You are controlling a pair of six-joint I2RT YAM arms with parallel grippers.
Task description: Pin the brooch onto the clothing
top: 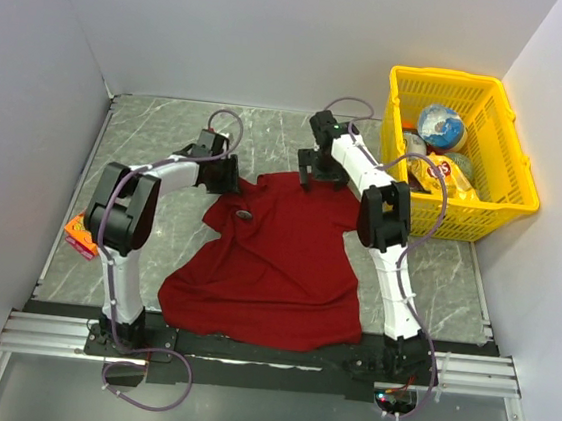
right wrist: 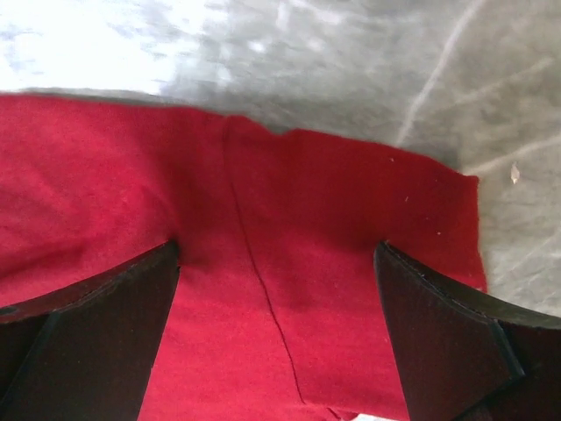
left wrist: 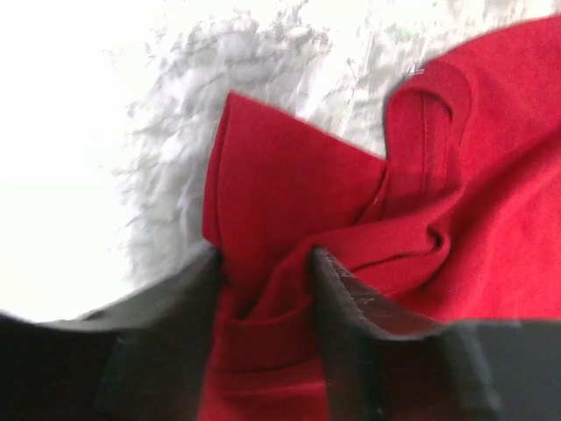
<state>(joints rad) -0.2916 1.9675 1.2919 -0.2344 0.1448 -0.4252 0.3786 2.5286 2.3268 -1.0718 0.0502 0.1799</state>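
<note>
Plain deep-red T-shirt [top: 275,265] on a grey tabletop [top: 157,147] veined with white; bright yellow basket [top: 466,222] at its far right corner, orange-and-pink packet [top: 79,234] by the left edge.

The T-shirt [top: 276,260] lies spread on the table [top: 169,128], its near edge at my arm bases. My left gripper [top: 226,176] sits at its far left corner, a fold bunched between the fingers. My right gripper [top: 322,178] straddles its far edge. A basket [top: 461,221] stands to its far right, and a flat packet [top: 79,235] lies well apart on its left.
</note>
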